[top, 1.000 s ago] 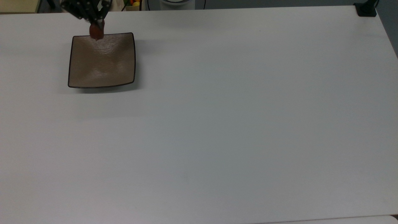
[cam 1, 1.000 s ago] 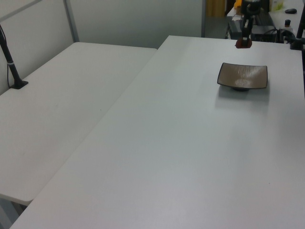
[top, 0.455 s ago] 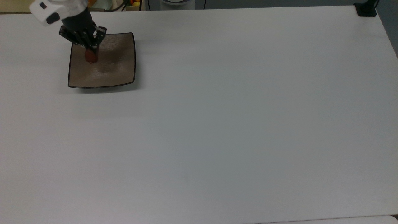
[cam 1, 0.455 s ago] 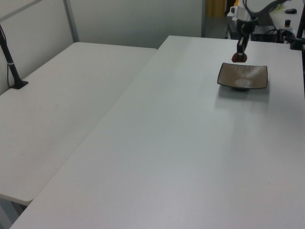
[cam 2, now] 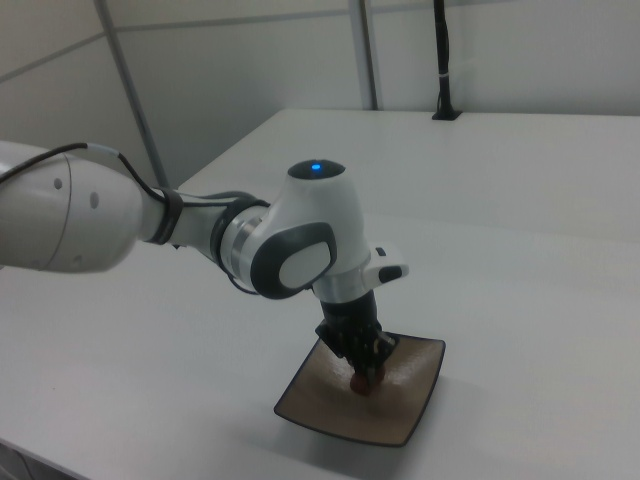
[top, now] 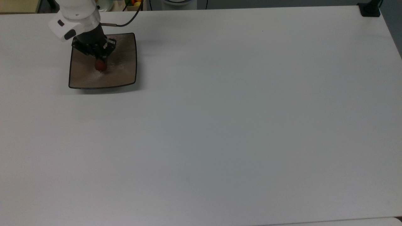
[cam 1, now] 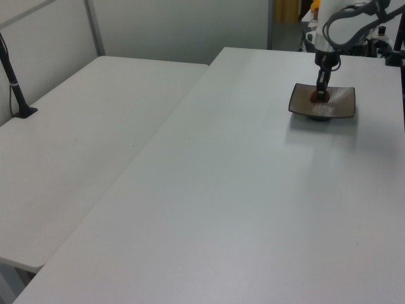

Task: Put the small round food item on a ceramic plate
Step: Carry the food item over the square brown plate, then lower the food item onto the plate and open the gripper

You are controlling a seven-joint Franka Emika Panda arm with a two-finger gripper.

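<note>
I find the jaws closed on the small round food item (top: 100, 65), a glossy, dark reddish-brown lump pinched between the black fingers (cam 2: 372, 352). The gripper (top: 100, 61) points straight down over the ceramic plate (top: 121, 73), and the food item sits low over the plate's middle, a little toward the top view's left. From my station I cannot tell whether the lump touches the plate's surface or hangs just above it; in the right view (cam 2: 364, 381) and the left view (cam 1: 315, 97) it appears at or very near the surface.

Above the fingers I note the black gripper body, then a white rounded wrist housing (cam 2: 312, 230) with grey panels and a small blue light on top. The arm (cam 2: 70, 220) reaches in level from the right view's left edge, bends at the wrist and drops vertically onto the plate. A thin dark cable (top: 125, 22) runs along the arm toward the top view's upper edge.

The plate is square, glossy tan-brown, with a thin dark rim and upturned corners; its centre dips and shows pale reflections. It rests flat on the table (top: 235, 125), a smooth, matte white surface, near the top view's upper left corner.

A second white table (cam 1: 76, 152) stands just beside the first on the left view's left, with a black post (cam 1: 16, 88) on it.
</note>
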